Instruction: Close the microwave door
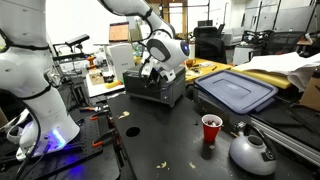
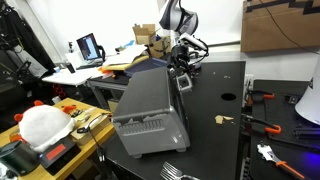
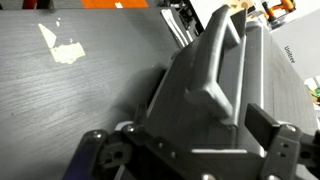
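Fingers (image 3: 282, 148) spread, nothing gripped, at microwave door (image 3: 215, 100).
Gripper (image 3: 190, 150) straddles the door, bar handle (image 3: 228, 55) between the tips; contact unclear. Microwave (image 1: 157, 90) sits on dark table (image 1: 150, 140), beside blue-grey bin lid (image 1: 235, 92); red cup (image 1: 211, 129) well apart, nearer camera.

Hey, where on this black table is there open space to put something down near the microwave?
Bare table lies between the microwave, the red cup and the near edge, with only crumbs there. It is crowded around the kettle and bin lid, and at the end effector by the microwave.
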Robot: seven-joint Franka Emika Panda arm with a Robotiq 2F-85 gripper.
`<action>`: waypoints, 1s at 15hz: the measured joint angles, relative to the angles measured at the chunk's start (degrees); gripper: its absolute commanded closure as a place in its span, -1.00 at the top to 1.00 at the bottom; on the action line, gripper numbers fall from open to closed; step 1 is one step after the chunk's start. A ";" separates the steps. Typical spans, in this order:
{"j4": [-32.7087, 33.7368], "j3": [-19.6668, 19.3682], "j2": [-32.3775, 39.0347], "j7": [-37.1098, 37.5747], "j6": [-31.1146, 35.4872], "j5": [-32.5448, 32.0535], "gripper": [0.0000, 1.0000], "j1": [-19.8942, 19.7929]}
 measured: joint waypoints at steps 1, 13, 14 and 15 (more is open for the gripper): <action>0.04 0.04 0.00 0.00 -0.04 0.73 1.00 0.25; 0.55 0.93 -1.85 -0.50 -0.37 1.40 1.00 2.41; 0.55 0.91 -2.72 -0.47 -0.29 0.13 1.00 2.69; 0.54 0.90 -3.78 -0.39 -0.23 -1.56 1.00 2.90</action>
